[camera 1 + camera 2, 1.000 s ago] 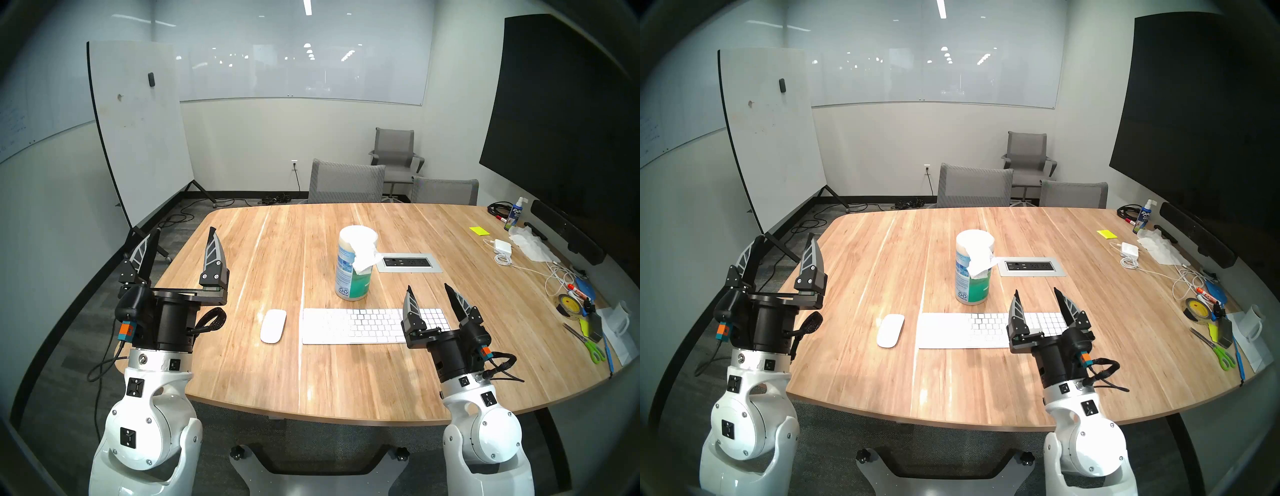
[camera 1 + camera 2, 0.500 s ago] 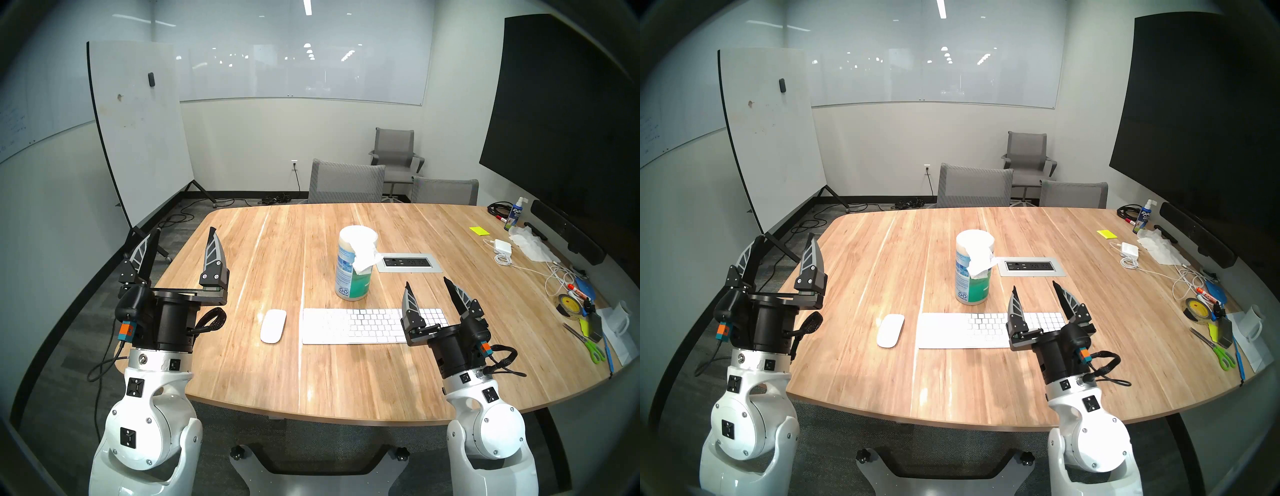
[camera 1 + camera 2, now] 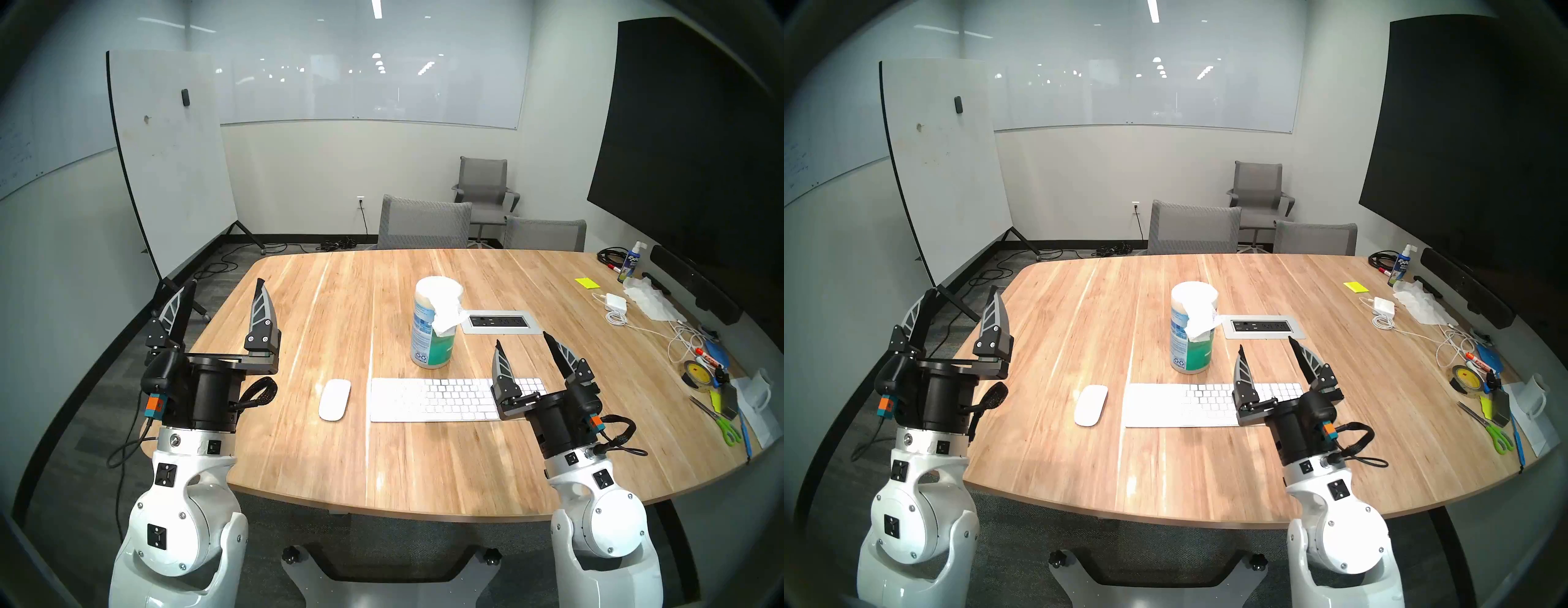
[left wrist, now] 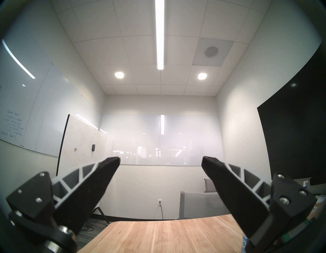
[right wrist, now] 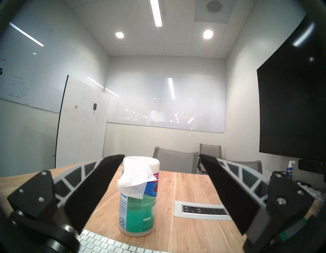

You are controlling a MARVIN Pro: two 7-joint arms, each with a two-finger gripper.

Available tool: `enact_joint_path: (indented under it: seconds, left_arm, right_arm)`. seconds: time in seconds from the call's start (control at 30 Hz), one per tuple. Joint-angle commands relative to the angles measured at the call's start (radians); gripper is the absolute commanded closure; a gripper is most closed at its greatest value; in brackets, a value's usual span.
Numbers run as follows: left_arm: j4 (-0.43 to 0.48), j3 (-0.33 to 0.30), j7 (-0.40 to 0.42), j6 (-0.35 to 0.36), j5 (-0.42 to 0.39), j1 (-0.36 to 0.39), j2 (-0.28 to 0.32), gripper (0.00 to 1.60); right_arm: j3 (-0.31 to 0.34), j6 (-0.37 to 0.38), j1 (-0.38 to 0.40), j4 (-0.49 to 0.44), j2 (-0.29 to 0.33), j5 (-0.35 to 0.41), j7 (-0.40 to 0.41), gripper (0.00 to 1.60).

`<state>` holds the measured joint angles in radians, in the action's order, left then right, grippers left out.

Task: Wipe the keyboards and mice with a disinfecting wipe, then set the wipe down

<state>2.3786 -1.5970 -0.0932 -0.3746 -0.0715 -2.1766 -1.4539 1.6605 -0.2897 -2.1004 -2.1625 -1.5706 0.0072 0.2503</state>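
Observation:
The white keyboard lies near the table's front edge, with the white oval mouse to its left. Behind the keyboard a blue-green canister stands upright, and a white disinfecting wipe hangs from its top, also seen in the right wrist view as the wipe. My right gripper is open above the keyboard's right end, pointing up and forward, to the right of the canister. My left gripper is open over the table's left edge, holding nothing, fingers pointing upward.
A grey power outlet panel is set into the table right of the canister. Along the right edge lie a charger, cables, a heap of tissue, tape, scissors and a spray bottle. Grey chairs stand behind the table.
My right gripper has moved a little forward and up over the keyboard's right end, still open. The left arm and the objects have not moved.

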Motion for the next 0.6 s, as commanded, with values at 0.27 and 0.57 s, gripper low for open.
enact_joint_path:
  seconds: [0.27, 0.57]
  left_arm:
    - [0.017, 0.000, -0.001, -0.002, 0.000, 0.001, -0.001, 0.00]
    - [0.018, 0.000, -0.001, -0.002, 0.000, 0.001, -0.001, 0.00]
  right_arm:
    - [-0.004, -0.110, 0.000, -0.005, -0.034, 0.002, -0.035, 0.00]
    - [-0.009, -0.152, 0.001, 0.015, -0.038, 0.014, -0.043, 0.00]
